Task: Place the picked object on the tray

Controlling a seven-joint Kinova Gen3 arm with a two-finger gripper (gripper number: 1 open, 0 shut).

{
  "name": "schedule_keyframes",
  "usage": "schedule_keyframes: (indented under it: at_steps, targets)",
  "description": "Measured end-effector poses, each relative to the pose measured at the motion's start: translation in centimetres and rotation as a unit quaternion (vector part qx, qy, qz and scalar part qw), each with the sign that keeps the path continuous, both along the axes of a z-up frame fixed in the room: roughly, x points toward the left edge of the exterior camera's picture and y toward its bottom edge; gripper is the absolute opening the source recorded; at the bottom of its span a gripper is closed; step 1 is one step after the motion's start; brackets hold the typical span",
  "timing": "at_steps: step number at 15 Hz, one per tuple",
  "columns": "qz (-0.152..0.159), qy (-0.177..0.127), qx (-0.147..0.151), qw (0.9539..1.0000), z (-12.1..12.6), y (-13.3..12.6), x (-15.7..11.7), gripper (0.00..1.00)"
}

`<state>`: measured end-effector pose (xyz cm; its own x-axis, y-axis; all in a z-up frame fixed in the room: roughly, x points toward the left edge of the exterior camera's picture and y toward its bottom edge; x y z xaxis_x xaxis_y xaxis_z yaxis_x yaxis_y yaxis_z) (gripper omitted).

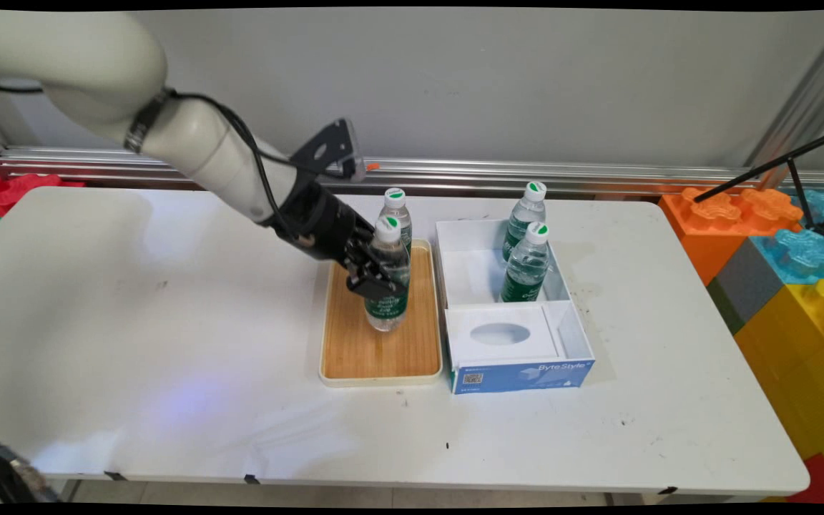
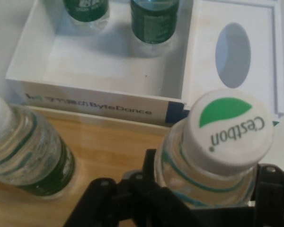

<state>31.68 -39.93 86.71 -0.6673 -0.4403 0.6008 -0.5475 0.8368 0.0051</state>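
Observation:
A clear water bottle (image 1: 387, 309) with a green label and a white Cestbon cap (image 2: 227, 130) is held just above the wooden tray (image 1: 355, 350). My gripper (image 1: 376, 275) is shut on this bottle's middle, and its black fingers (image 2: 151, 163) press the bottle from both sides. A second bottle (image 1: 395, 204) of the same kind stands just behind it on the tray, apart from the gripper; it appears at the left of the hand view (image 2: 28, 151). The arm reaches in from the upper left.
Right of the tray (image 2: 113, 146) lies an open white and blue box (image 1: 519, 372). Two more bottles (image 1: 526, 211) (image 1: 528, 268) stand in its far compartment. A white insert with an oval hole (image 1: 501, 335) covers its near part. Coloured foam blocks (image 1: 777, 243) stand beyond the table's right edge.

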Motion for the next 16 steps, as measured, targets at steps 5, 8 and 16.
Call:
schedule_keyframes:
  at_steps: [5, 8, 16]
  targets:
    - [-0.023, 0.01, -0.009, 0.9996, -3.7, -0.4, -0.2, 0.0]
    - [-0.032, 0.012, -0.013, 0.9993, -4.9, -0.5, -0.4, 0.0]
    - [-0.056, 0.02, -0.021, 0.998, -7.7, -0.8, -1.0, 1.0]
